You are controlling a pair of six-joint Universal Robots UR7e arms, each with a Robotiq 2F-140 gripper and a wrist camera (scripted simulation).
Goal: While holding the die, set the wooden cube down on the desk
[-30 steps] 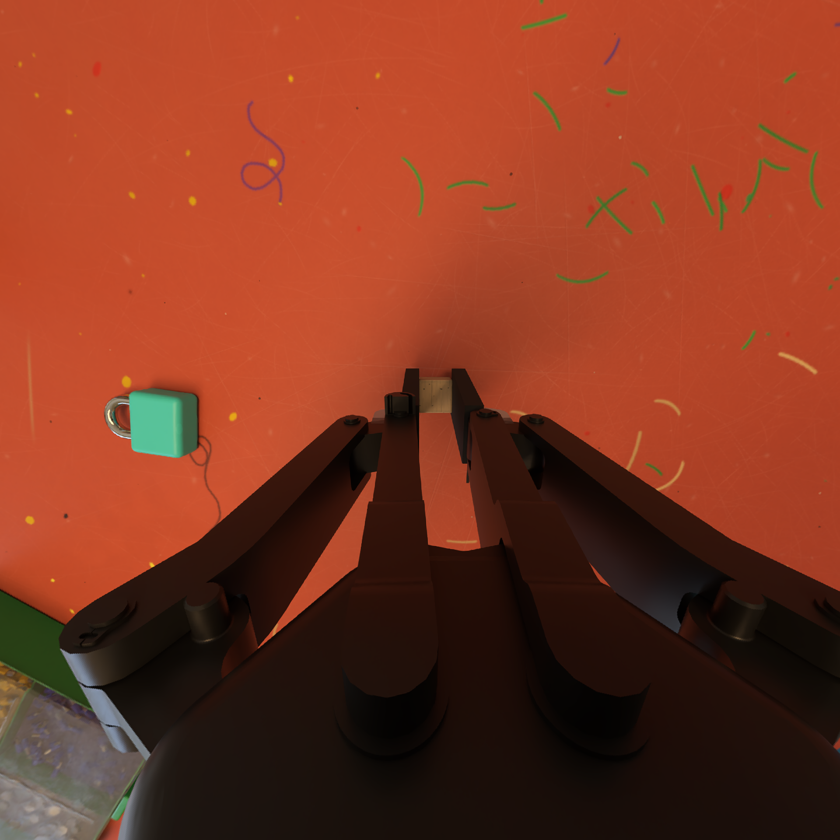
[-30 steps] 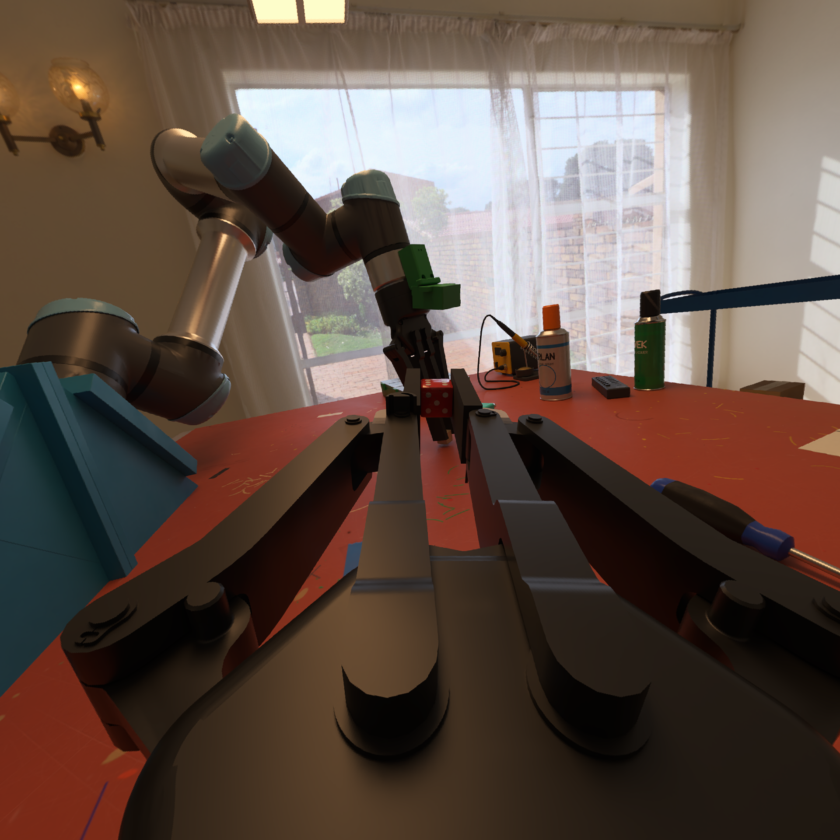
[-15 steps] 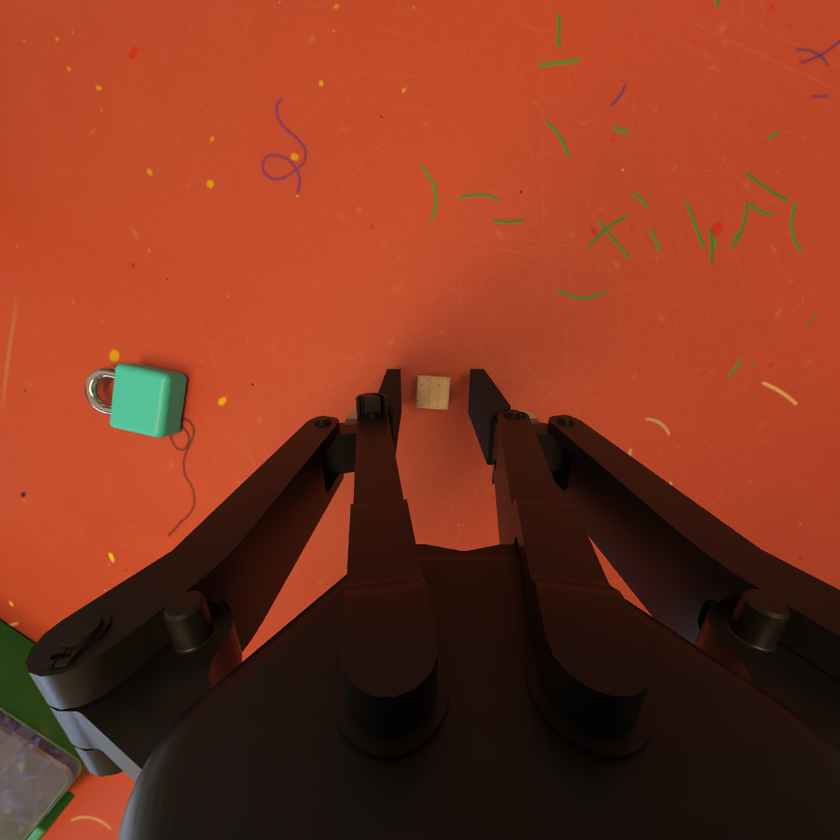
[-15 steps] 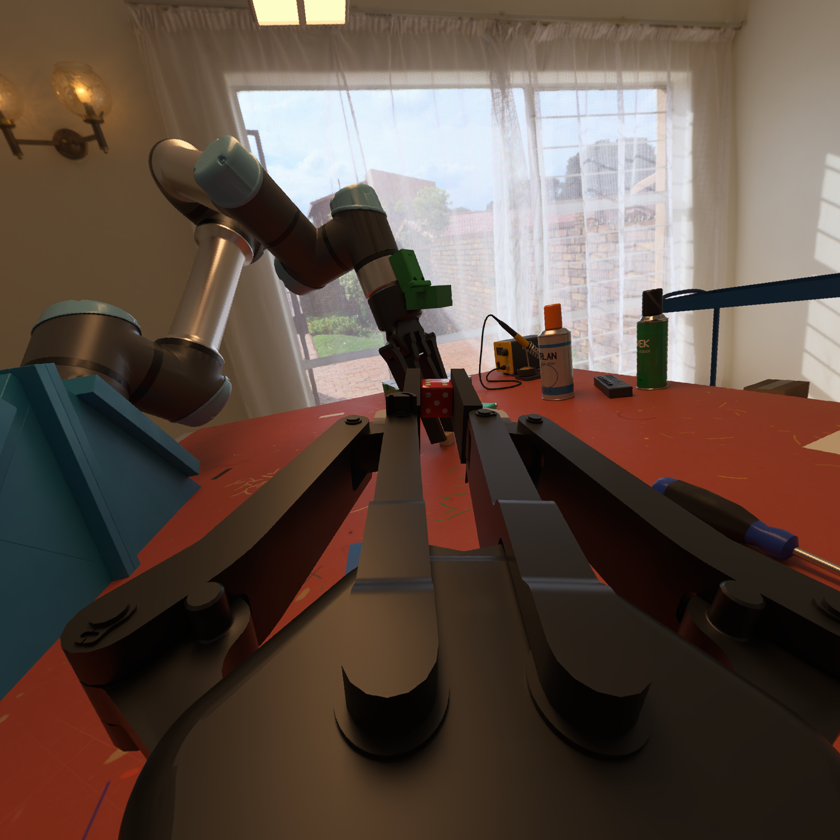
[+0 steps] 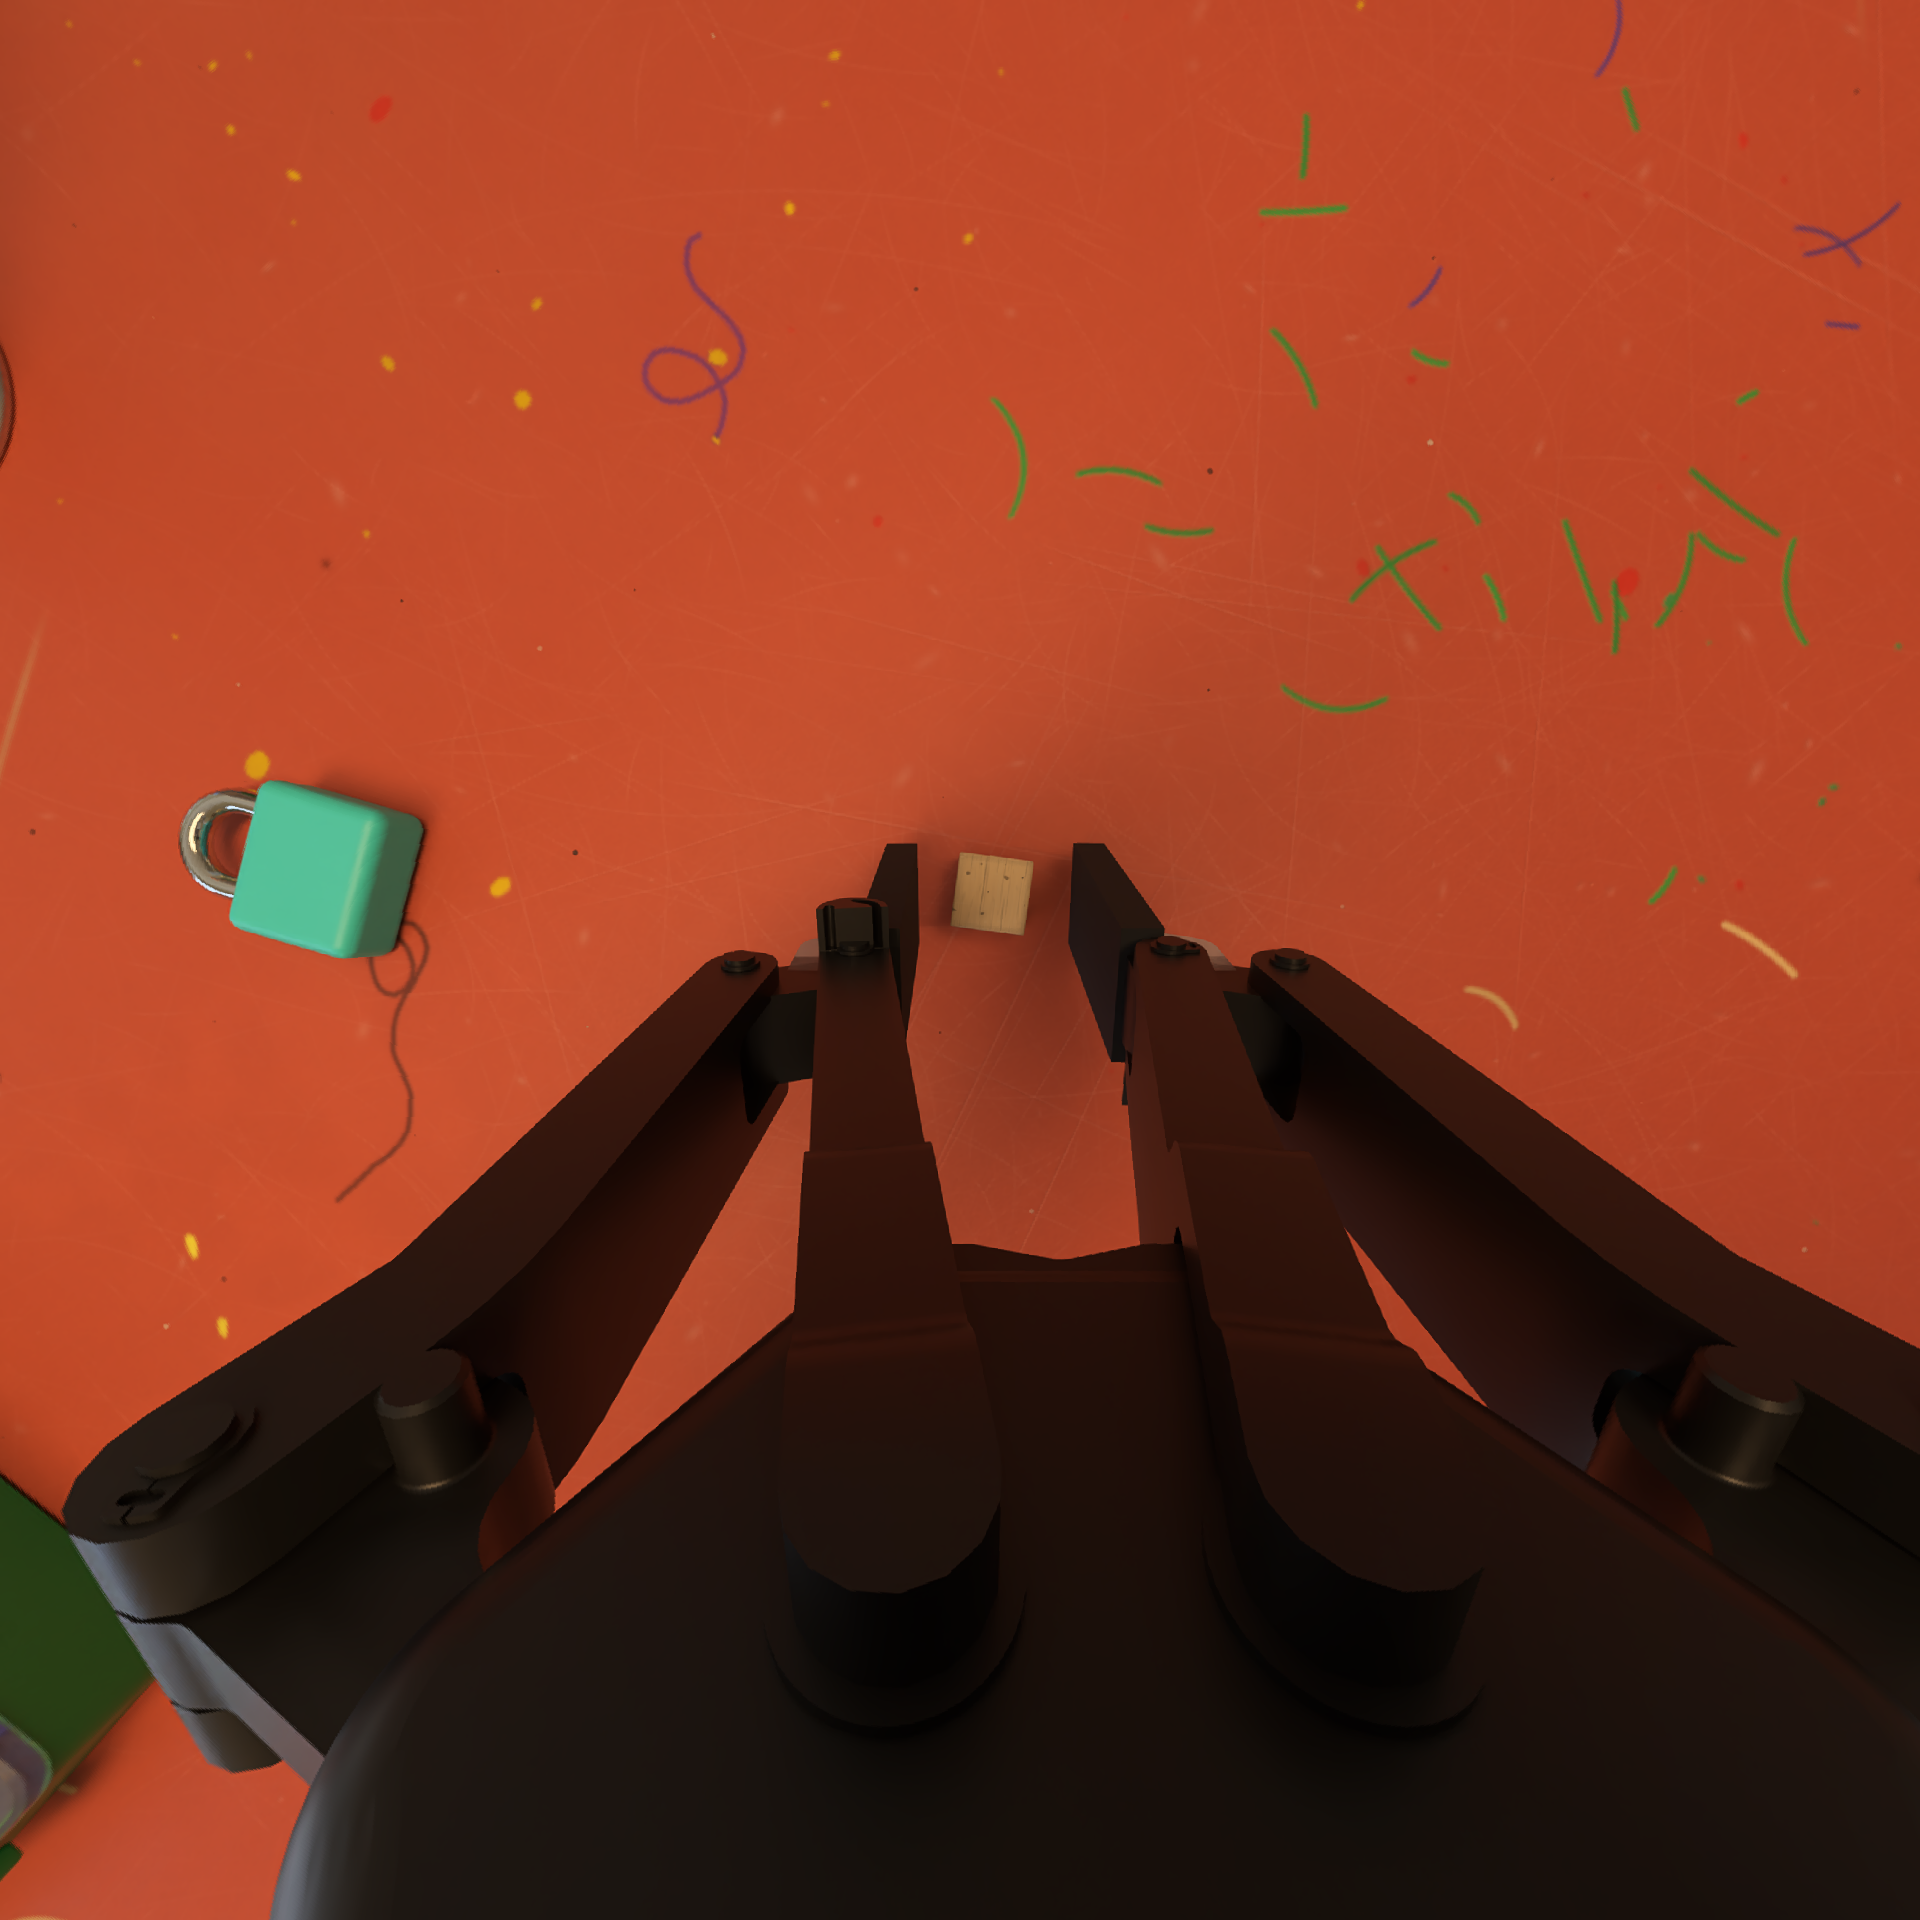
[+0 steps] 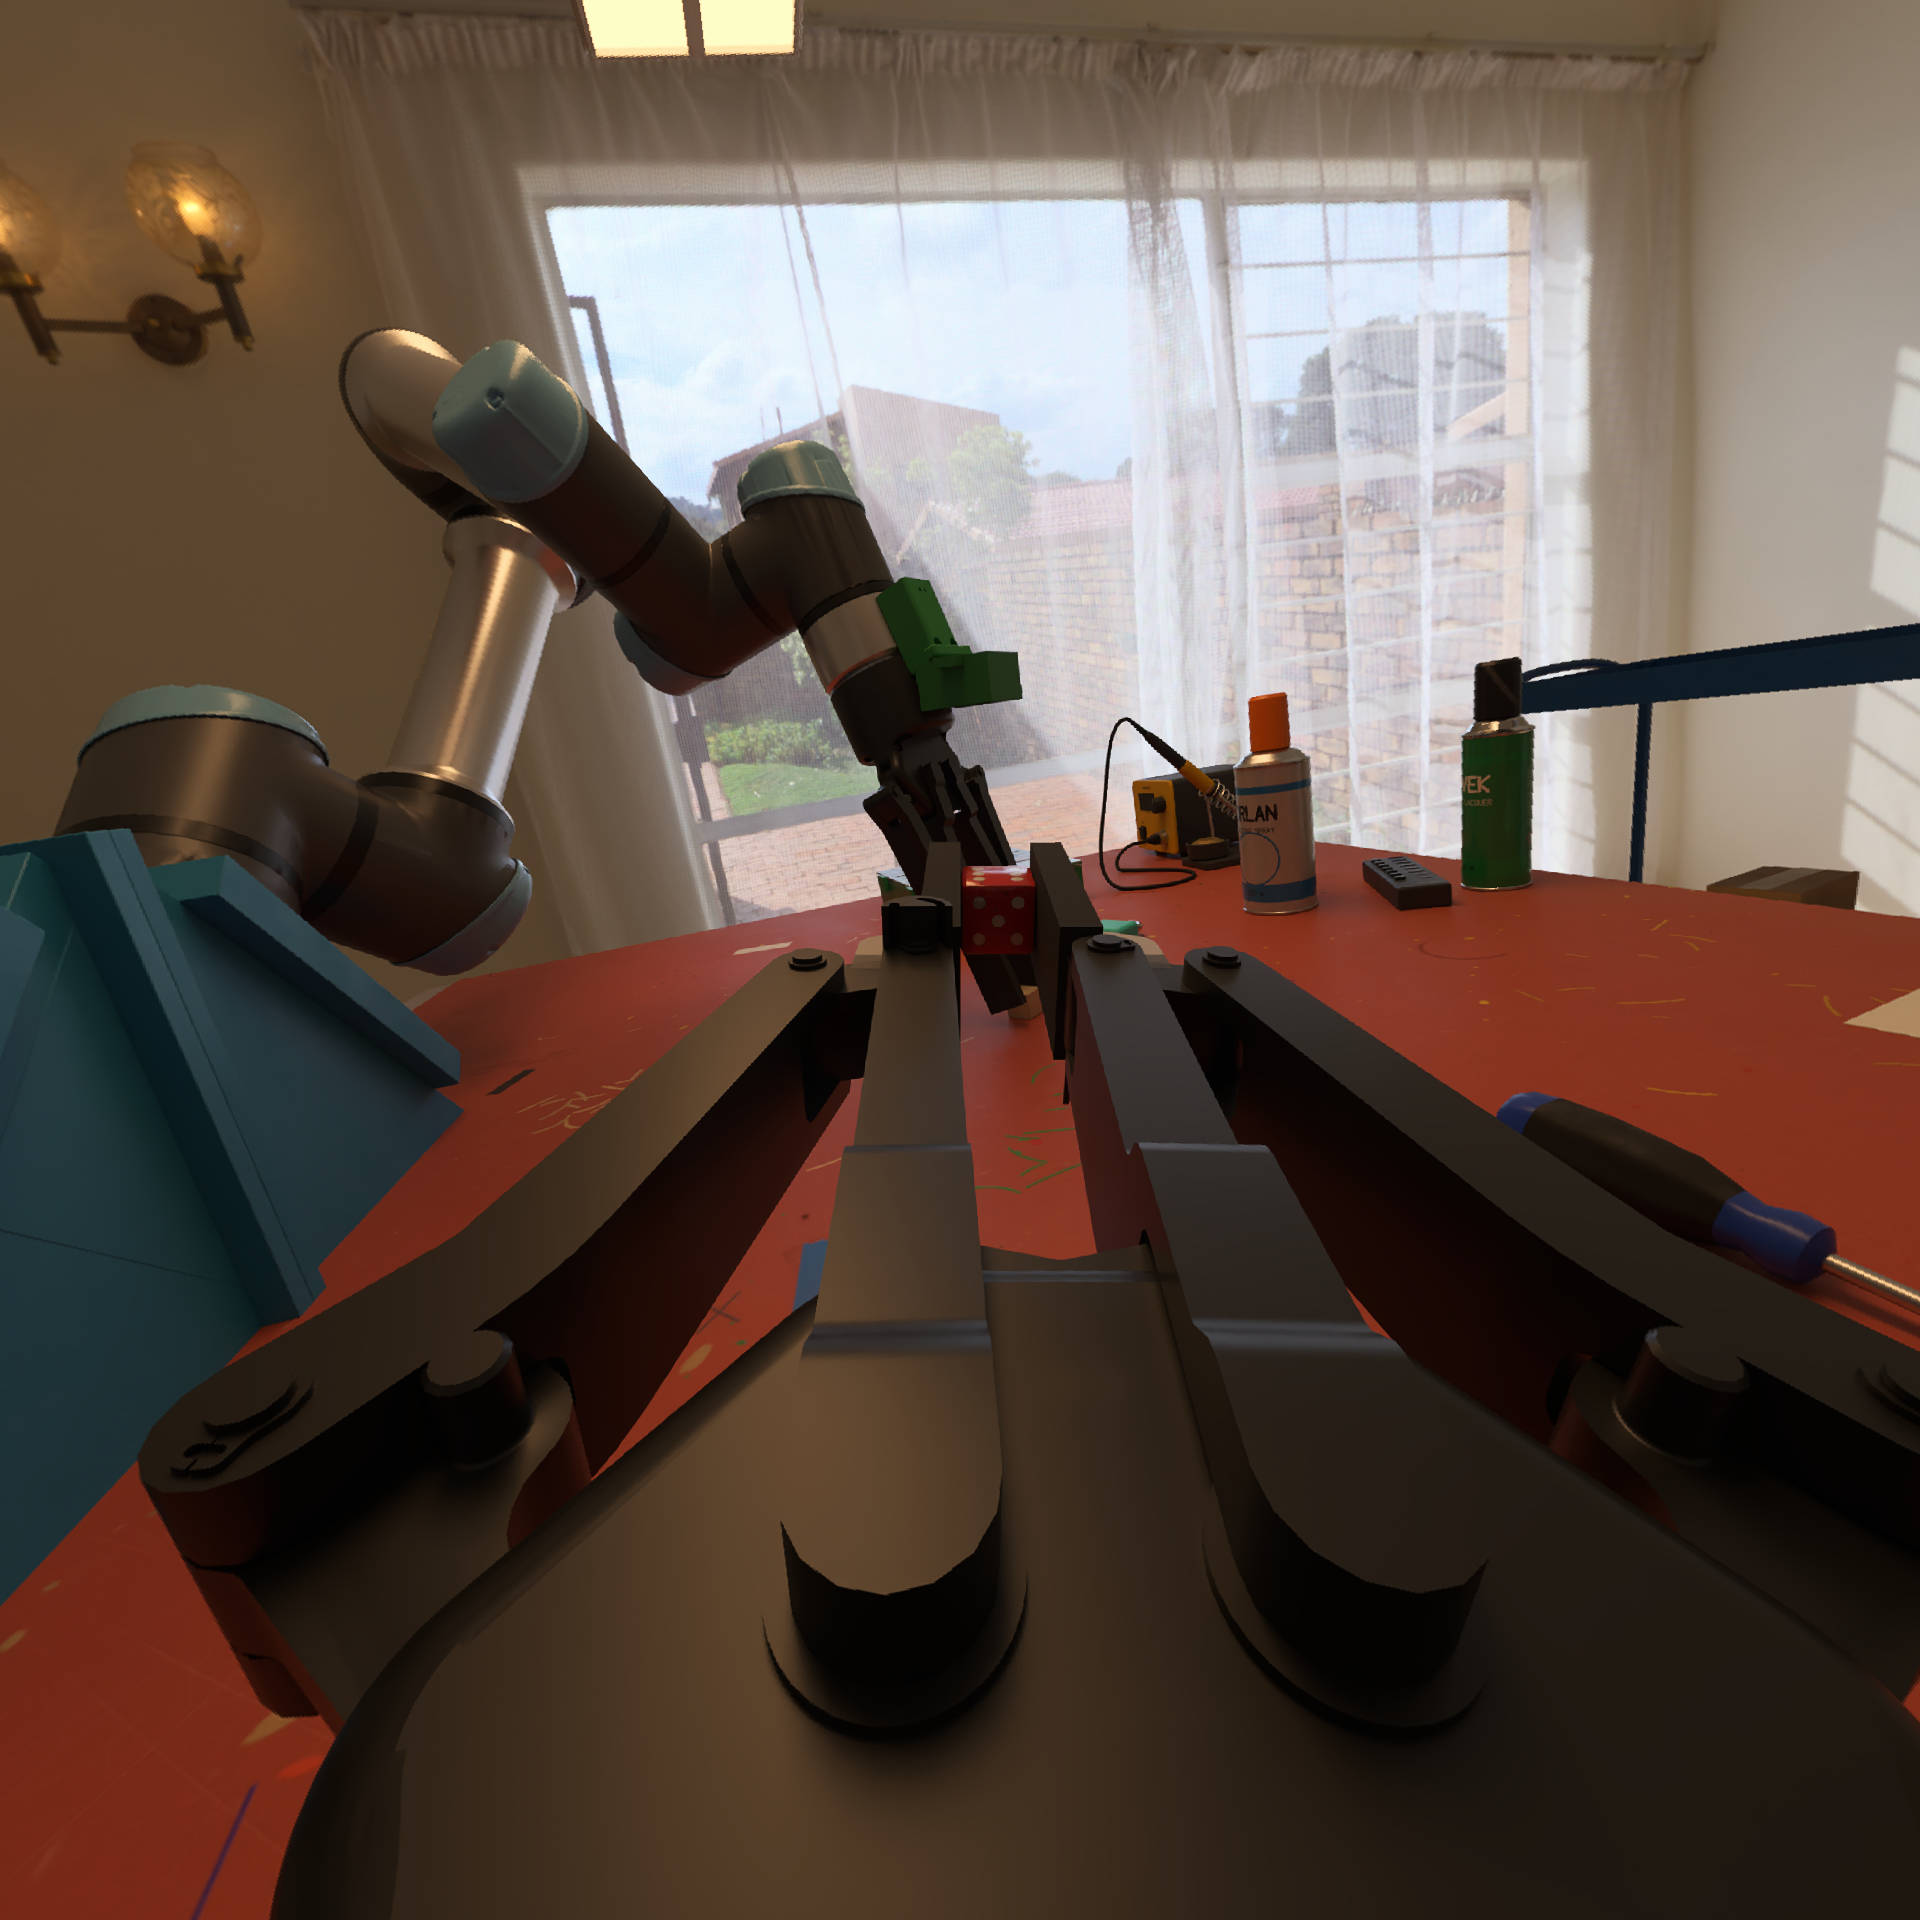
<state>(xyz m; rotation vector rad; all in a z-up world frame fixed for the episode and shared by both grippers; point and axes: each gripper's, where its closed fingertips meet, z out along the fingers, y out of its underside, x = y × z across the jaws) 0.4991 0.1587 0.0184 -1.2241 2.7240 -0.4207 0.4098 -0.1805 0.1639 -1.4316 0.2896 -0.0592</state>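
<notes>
1. Your left gripper (image 5: 994, 894): jaws apart, clear of the wooden cube (image 5: 992, 892), which seems to rest on the red desk (image 5: 935, 623).
2. Your right gripper (image 6: 995, 906): clamped on the red die (image 6: 997, 910).
3. Teal padlock (image 5: 307, 868): well left of the cube.
</notes>
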